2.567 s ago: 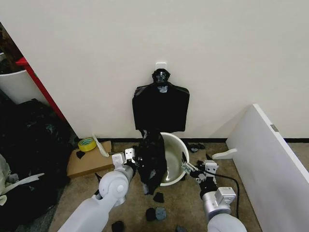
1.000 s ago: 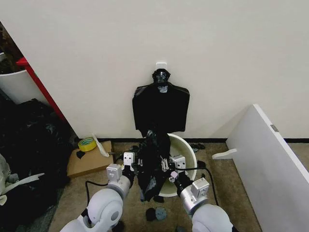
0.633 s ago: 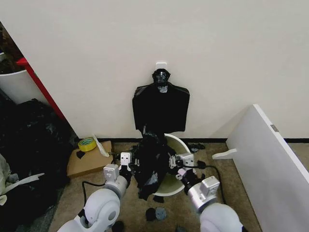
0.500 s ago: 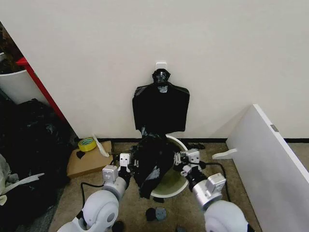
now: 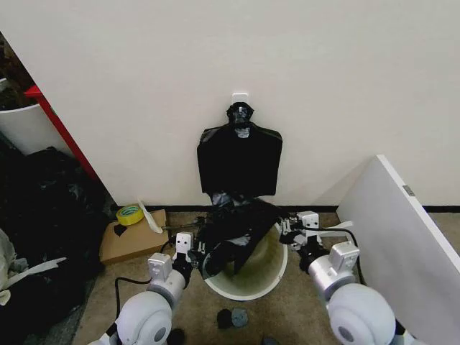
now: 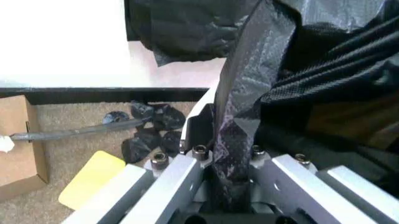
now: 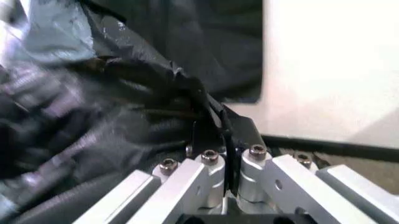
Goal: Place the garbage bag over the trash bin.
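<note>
The garbage bag (image 5: 235, 230) is a glossy crinkled black sheet stretched between my two grippers over the far half of the trash bin (image 5: 248, 291), a round cream bucket on the floor by the wall. My left gripper (image 5: 192, 249) is shut on the bag's left edge, at the bin's left rim; the film (image 6: 231, 140) runs between its fingers (image 6: 198, 132). My right gripper (image 5: 290, 230) is shut on the bag's right edge (image 7: 206, 100), at the bin's right rim. The bin's near inside is uncovered.
A flat black bundle (image 5: 239, 162) hangs on the wall behind the bin. A cardboard box (image 5: 129, 237) with a tape roll (image 5: 129, 214) lies left. A heap of black plastic (image 5: 39, 237) fills the far left. A white board (image 5: 402, 244) leans right. Black scraps (image 5: 231, 317) litter the carpet.
Both grippers moved apart to the bin's sides, pulling the hanging bag open and wide across the bin's top. The right gripper swung from the middle out to the right rim.
</note>
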Robot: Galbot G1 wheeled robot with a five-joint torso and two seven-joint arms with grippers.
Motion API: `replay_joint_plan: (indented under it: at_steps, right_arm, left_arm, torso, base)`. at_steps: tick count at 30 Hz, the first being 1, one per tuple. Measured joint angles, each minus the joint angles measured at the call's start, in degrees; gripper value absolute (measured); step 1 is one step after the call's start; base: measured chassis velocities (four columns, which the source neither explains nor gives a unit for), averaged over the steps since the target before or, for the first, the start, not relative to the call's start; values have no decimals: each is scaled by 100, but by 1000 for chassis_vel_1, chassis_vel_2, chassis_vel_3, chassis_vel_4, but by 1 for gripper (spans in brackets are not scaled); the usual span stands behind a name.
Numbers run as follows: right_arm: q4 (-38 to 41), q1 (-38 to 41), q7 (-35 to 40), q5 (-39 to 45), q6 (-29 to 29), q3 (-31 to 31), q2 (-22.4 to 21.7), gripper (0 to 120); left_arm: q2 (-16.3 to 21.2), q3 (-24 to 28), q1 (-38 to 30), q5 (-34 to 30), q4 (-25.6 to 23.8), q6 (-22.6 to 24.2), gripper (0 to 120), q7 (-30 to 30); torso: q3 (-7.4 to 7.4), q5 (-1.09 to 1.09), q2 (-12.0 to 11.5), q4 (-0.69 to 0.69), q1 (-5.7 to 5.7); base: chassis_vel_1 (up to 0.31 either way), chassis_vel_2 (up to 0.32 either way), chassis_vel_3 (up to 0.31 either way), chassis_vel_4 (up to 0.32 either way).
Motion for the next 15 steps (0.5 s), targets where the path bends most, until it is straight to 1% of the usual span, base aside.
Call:
replay_joint_plan:
  at_steps: [1,4,6,8,10,12,13,15]
  right_arm:
    - [0,0,0,0,0,0,0,0]
    - [-43,-7,3,339,-172,155,-241,0]
    - [-40,-61,-5,706,-290,360,-411,0]
    - [5,-150,-70,961,-356,555,-516,0]
    - [16,-189,-111,1005,-371,609,-542,0]
    - [32,-348,-324,1156,-442,795,-628,0]
    - [21,-512,-546,1367,-538,974,-669,0]
    - [-54,-623,-707,1521,-608,1076,-665,0]
  left_arm:
    - [0,0,0,0,0,0,1,0]
    - [7,-11,31,-2,-11,-72,1,28]
    - [3,-25,39,-9,-4,-110,1,28]
    - [-13,-31,33,-31,31,-113,1,-5]
    - [-22,-35,28,-52,49,-114,1,-20]
    - [-61,-53,19,-147,77,-134,1,-42]
    - [-108,-72,27,-310,51,-191,1,-22]
    - [-133,-75,43,-402,4,-247,1,16]
  torso:
    - [0,0,0,0,0]
    - [0,1,0,0,0]
    - [0,1,0,0,0]
    - [0,0,0,0,0]
    - [0,0,0,0,0]
    - [0,0,0,0,0]
    - [0,-1,0,-1,0]
    - [0,0,0,-1,0]
  base:
    - [0,0,0,0]
    - [0,0,0,0]
    - [0,0,0,0]
    - [0,0,0,0]
    - [0,0,0,0]
    - [0,0,0,0]
    - [0,0,0,0]
    - [0,0,0,0]
